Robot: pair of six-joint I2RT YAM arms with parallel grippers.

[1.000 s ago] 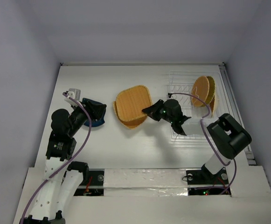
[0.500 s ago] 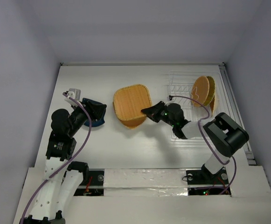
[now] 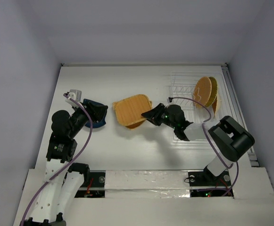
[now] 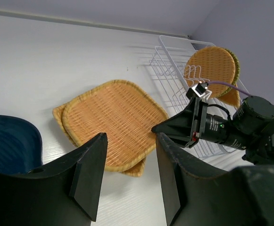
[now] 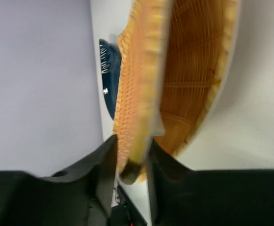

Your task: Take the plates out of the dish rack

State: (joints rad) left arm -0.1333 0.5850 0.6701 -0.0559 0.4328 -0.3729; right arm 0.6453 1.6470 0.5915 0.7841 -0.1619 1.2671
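Square plate (image 3: pixel 132 109) rests tilted on a second plate (image 3: pixel 136 125) mid-table, rim between the right gripper's (image 3: pixel 152 114) fingers, clamped or slackening unclear; left gripper (image 3: pixel 98 114) gapes empty by the blue dish (image 4: pixel 9 146); set-down seems nearly done, next a clean release, then the rack's (image 3: pixel 180 81) round plates (image 3: pixel 203 92)

On the desk (image 3: pixel 127 146), the dish rack (image 3: pixel 186 84) sits at the upper right of the top view, with upright plates (image 3: pixel 203 92) in its far right part. Left of it, mid-frame, a squarish plate (image 3: pixel 133 108) rests on another plate (image 3: pixel 136 125), with the right pincer (image 3: pixel 149 114) at its right rim. Further left, the small dish (image 3: pixel 99 124) lies beneath the left pincer (image 3: pixel 99 112).
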